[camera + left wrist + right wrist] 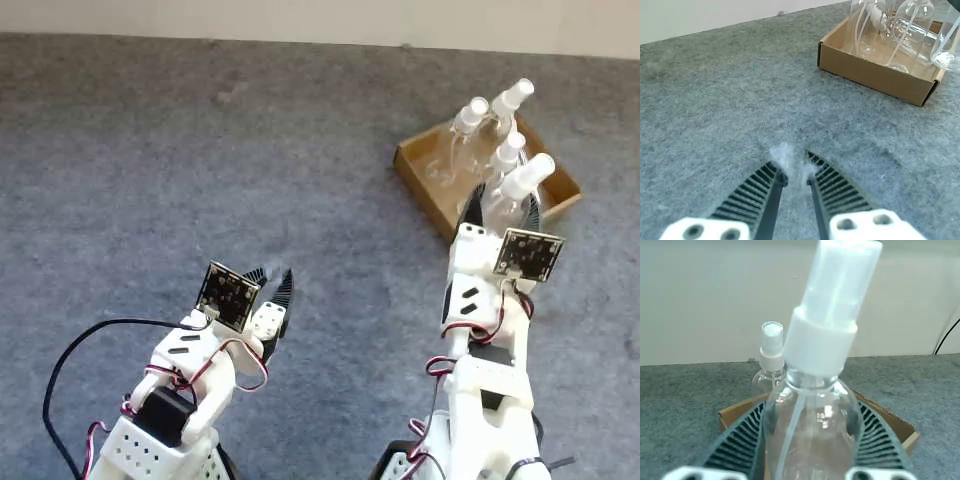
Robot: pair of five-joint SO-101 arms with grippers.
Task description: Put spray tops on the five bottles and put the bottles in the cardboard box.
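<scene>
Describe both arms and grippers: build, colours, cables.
The left arm and right arm are white shells over black servos, with red and dark wires between joints. Each wrist carries a black square camera board. Left gripper and right gripper have black, ribbed, tapering fingers on white bases. A black cable loops beside the left arm.

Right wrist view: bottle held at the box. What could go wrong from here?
1. The box is already crowded with other bottles; lowering the held bottle may knock them over.
2. It seems close to the box's near wall and could catch the rim and tip.
3. The right end effector grips smooth, rounded plastic, which might slip.
</scene>
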